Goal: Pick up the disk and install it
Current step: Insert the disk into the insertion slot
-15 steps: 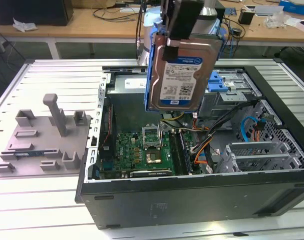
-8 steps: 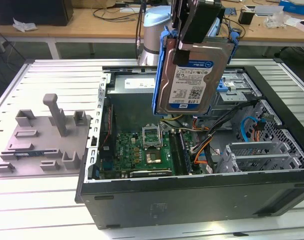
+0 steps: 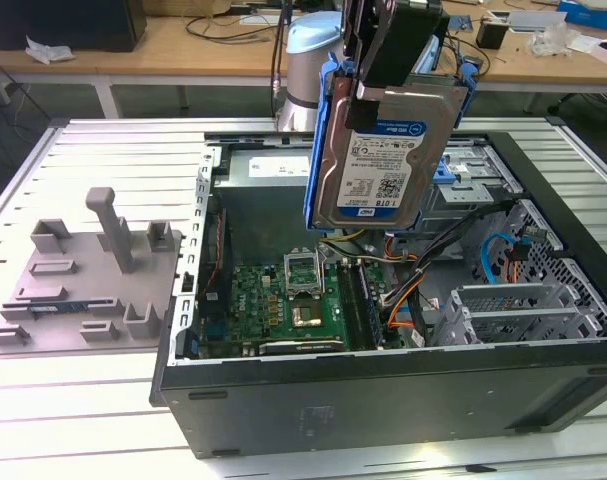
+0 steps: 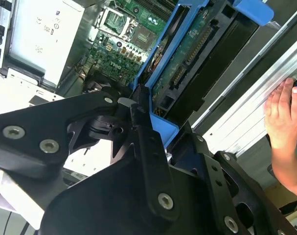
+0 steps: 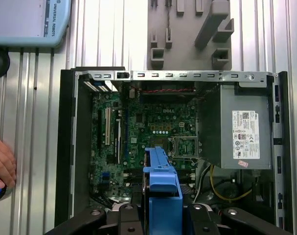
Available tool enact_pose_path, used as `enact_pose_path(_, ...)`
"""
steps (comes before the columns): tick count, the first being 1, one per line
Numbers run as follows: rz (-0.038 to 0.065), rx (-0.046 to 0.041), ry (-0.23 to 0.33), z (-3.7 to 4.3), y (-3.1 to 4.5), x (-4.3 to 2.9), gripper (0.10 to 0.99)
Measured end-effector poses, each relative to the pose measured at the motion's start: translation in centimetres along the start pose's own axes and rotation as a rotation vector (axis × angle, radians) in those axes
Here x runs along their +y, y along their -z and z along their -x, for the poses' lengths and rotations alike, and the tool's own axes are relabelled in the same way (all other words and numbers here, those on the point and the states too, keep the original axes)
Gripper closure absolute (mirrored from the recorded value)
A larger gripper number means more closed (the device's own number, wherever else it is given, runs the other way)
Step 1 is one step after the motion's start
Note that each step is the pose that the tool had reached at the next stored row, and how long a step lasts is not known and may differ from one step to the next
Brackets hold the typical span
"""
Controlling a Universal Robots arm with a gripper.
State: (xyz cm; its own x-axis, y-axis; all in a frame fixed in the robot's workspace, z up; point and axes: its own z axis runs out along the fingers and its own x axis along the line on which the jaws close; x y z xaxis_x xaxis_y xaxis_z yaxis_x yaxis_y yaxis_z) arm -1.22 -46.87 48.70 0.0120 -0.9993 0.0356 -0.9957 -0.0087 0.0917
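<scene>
With your gripper [image 3: 381, 92] closed on the top edge of the disk [image 3: 378, 165], which hangs nearly upright above the open computer case [image 3: 383, 395], carry it steadily, clear of the cables [image 3: 405, 292] at its six o'clock.

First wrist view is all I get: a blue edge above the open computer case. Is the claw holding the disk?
Observer: Yes. In the exterior view the claw grips the disk by its upper edge, and it hangs upright above the computer case.
Operator: Which way is its label turned?
Observer: The label faces the exterior camera. The second wrist view shows the circuit-board side.
Operator: Is it in the drive cage?
Observer: No. The drive cage shows past the disk's edge on the exterior view's right, and the disk is in the air outside it.
</scene>
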Motion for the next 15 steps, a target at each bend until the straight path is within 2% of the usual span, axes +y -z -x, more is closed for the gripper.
enact_pose_path(15, 0.0, 0.0001, 0.0, 0.0, 0.0, 0.0, 0.718)
